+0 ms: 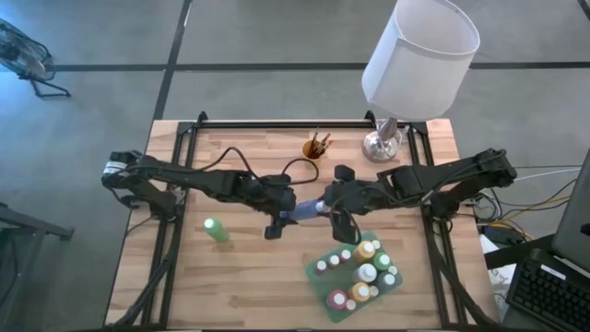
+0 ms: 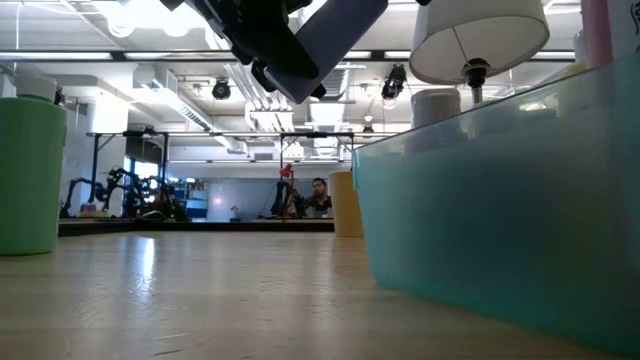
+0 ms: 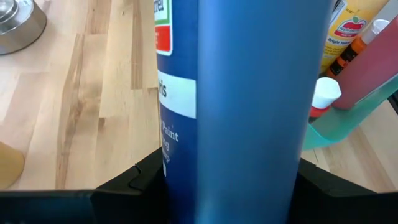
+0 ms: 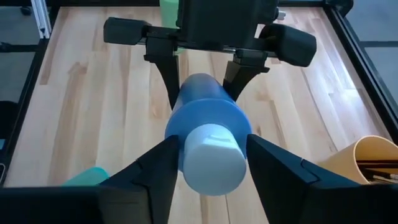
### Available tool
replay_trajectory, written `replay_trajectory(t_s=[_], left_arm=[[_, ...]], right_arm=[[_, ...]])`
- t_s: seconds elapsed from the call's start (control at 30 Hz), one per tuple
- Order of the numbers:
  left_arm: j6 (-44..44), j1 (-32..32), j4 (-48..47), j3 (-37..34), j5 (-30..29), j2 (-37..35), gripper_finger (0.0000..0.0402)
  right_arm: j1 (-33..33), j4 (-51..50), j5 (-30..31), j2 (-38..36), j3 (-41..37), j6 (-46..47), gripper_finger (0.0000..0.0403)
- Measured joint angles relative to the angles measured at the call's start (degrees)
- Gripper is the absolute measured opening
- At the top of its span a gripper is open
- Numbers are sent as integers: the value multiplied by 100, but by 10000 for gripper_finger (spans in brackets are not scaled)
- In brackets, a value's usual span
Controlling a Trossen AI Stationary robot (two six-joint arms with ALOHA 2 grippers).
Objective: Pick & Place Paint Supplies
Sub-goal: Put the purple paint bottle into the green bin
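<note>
From above, a wooden tabletop [image 1: 249,286] carries two dark arms that meet near its centre. The left claw [image 1: 288,214] and the right claw [image 1: 324,210] face each other with a blue paint bottle [image 1: 304,211] tilted between them, off the wood. A green paint bottle [image 1: 218,231] stands alone at about eight o'clock from the centre. A green tray [image 1: 324,288] at about five o'clock holds a cluster of white-capped paint bottles [image 1: 367,273]. At twelve o'clock sits a tan cup of brushes [image 1: 316,146], with a white-shaded lamp [image 1: 417,57] just beside it toward one o'clock.

From tabletop height, the blue bottle [image 2: 338,32] hangs tilted in the air at twelve o'clock, with dark claw parts around its lower end. The green bottle [image 2: 28,175] stands at nine o'clock, and the translucent teal tray wall [image 2: 500,200] fills the three o'clock side. A person sits far off in the room behind.

From the left wrist, the blue bottle [image 3: 249,106] fills the middle, its printed label showing; the left claw pinches it between its dark fingers [image 3: 137,186].

From the right wrist, the blue bottle's white cap [image 4: 211,158] points at the camera. The right claw's fingers [image 4: 155,168] sit on either side of the bottle's neck end; whether they press it cannot be told. The left claw [image 4: 202,81] grips the far end.
</note>
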Motion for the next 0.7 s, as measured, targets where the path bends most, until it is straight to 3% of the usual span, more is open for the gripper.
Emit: replay_trajectory(t_s=[0.3,0.57,0.7], left_arm=[[24,0,-6,0,3,0,217],[22,0,-8,0,13,0,217],[43,-2,-6,0,24,0,217]], right_arm=[[0,100,-74,0,0,-76,114],[-2,98,-168,1,0,-61,116],[-2,100,-169,2,-2,-21,153]])
